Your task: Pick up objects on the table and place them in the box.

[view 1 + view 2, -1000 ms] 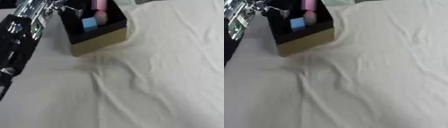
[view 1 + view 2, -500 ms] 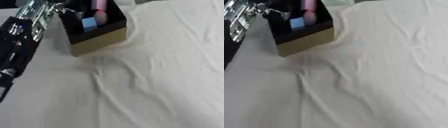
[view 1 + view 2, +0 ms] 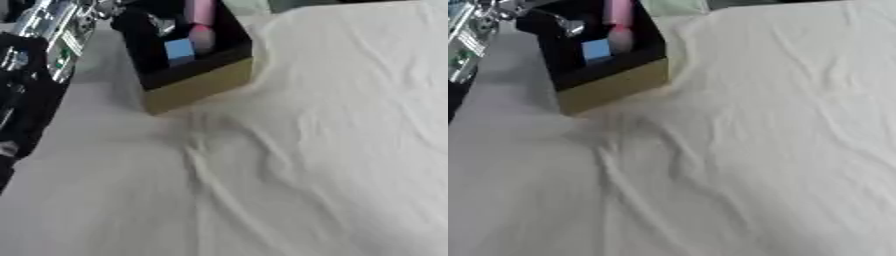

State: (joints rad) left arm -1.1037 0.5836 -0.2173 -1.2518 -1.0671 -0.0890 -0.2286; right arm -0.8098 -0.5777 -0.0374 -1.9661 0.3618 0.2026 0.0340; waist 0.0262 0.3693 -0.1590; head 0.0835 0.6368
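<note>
The black box with tan sides stands at the far left of the cloth-covered counter, holding a pink object and a blue block. The left hand is over the box's left corner; its fingers cannot be told.

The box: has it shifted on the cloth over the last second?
No. The box sits at the same crease of the white cloth; only the camera drifted slightly.
</note>
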